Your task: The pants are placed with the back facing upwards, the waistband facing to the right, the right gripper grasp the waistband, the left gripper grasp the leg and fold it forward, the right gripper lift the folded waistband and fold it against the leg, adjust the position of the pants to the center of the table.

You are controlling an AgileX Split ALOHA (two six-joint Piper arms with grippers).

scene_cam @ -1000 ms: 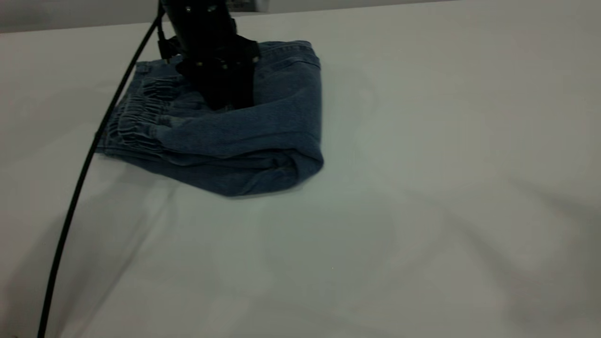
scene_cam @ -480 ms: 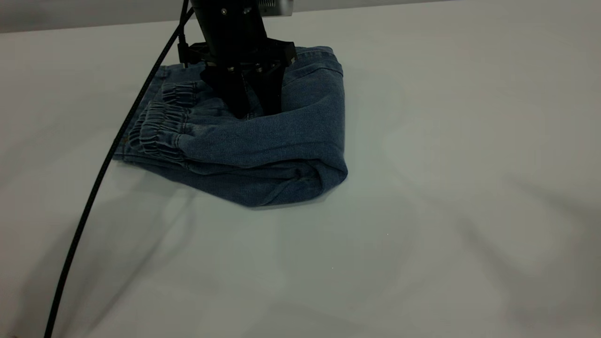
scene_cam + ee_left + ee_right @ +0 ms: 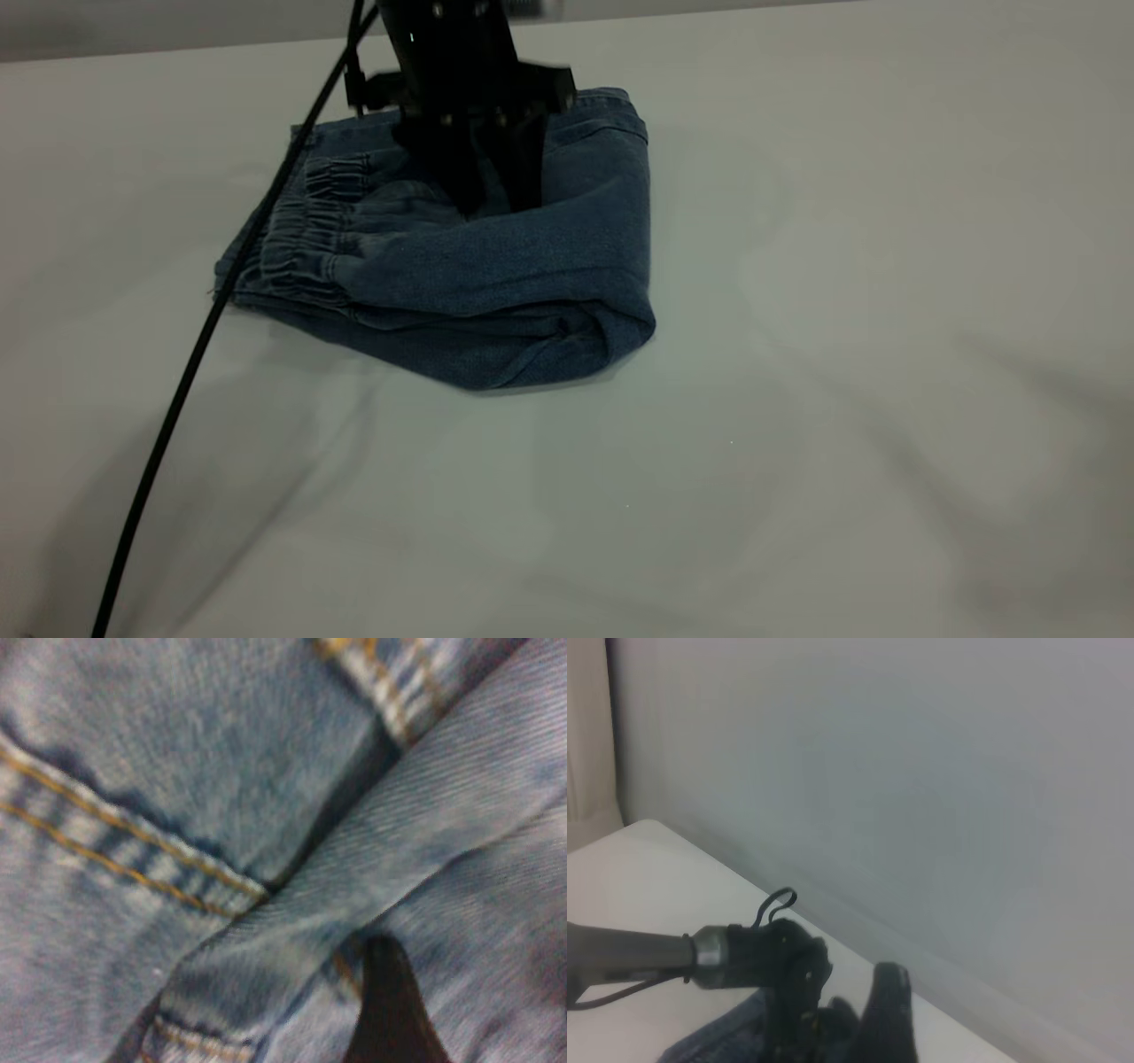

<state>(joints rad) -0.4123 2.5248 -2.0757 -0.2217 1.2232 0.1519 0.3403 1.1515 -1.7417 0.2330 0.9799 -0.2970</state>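
The pants (image 3: pixel 496 266) lie as a folded blue denim bundle on the white table (image 3: pixel 797 354), left of the middle and toward the far edge. The ruffled leg cuffs are on top at the bundle's left side. The printed leg is hidden in the fold. My left gripper (image 3: pixel 496 199) stands upright on the bundle's far part. It is open, and its two fingertips (image 3: pixel 390 1010) press into the denim (image 3: pixel 221 771) with cloth showing between them. My right gripper (image 3: pixel 886 1019) hangs high and away from the pants, facing a wall.
The left arm's black cable (image 3: pixel 195 354) arcs from the gripper down to the table's near left corner, crossing the bundle's left edge. From the right wrist view, the left arm (image 3: pixel 735 955) reaches over the denim (image 3: pixel 718 1041). A pale wall stands behind the table.
The bundle slid to the right with the left gripper on it, then stopped. Since then the gripper has shifted slightly further right and the leg cuffs have settled a little.
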